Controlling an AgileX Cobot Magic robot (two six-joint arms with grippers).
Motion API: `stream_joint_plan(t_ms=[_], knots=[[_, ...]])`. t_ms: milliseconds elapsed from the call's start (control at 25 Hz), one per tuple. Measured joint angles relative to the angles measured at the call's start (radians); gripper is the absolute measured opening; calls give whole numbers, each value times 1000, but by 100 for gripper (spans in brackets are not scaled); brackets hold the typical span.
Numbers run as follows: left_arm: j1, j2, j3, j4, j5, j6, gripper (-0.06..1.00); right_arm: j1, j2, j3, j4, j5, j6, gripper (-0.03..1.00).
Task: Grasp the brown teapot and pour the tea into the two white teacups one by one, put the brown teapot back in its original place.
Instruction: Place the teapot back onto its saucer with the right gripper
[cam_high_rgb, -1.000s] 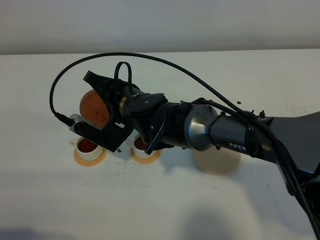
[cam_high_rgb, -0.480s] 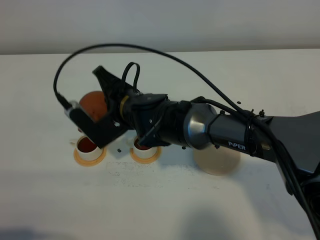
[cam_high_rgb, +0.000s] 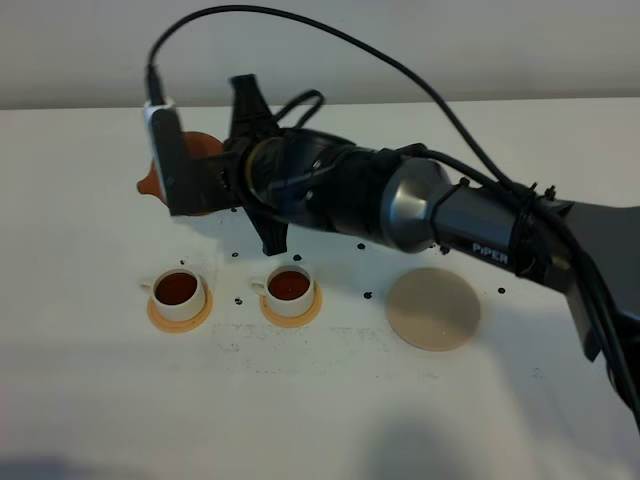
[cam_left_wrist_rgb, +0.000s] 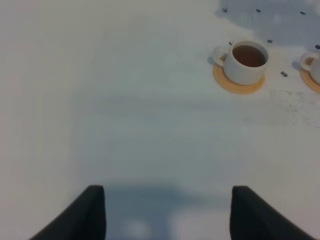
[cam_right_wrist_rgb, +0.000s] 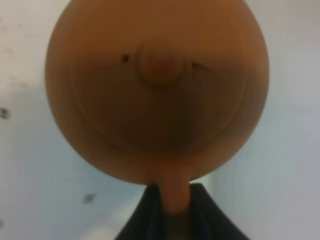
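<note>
Table (cam_high_rgb: 330, 400): we see a white, matte top, scattered with small dark specks around the cups and the coaster; soft shadows lie along the near edge.
Wall (cam_high_rgb: 400, 50): plain pale grey, meeting the table's far edge in a straight line.
Teapot (cam_high_rgb: 200, 170): brown, held up off the table at about 12 o'clock from the left cup. In the high view the wrist camera hides most of it; its spout (cam_high_rgb: 147, 186) pokes out toward 9 o'clock.
Right gripper (cam_right_wrist_rgb: 172, 197): clamped on the teapot's handle; in the wrist view we note the dark fingers (cam_right_wrist_rgb: 150, 210) pinching the handle below the round lid and its knob (cam_right_wrist_rgb: 160, 62).
Left cup (cam_high_rgb: 179, 292): white, on an orange saucer (cam_high_rgb: 180, 316), filled with brown tea, handle toward 9 o'clock.
Right cup (cam_high_rgb: 289, 288): same kind, also filled, just at 3 o'clock of the left cup, on its own saucer.
Coaster (cam_high_rgb: 433, 308): pale beige disc, bare, at 3 o'clock of the right cup, well apart from the teapot.
Left gripper (cam_left_wrist_rgb: 167, 210): released, fingers spread wide over bare table, nothing between them; the left cup sits far off at roughly 1 o'clock in its view.
</note>
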Motion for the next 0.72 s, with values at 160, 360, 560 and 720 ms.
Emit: stream_joint_plan(t_ms=[160,360,560,720], knots=[[0,0,0,0,0,1,54,-44,0,-6,242,24,-22,12],[0,0,0,0,0,1,54,-93,0,-11,446,35,-29,12],[0,0,0,0,0,1,54,-119,5,-12,597,50,-48,12],[0,0,0,0,0,1,54,-121,39,-60,702,103,-68,12]])
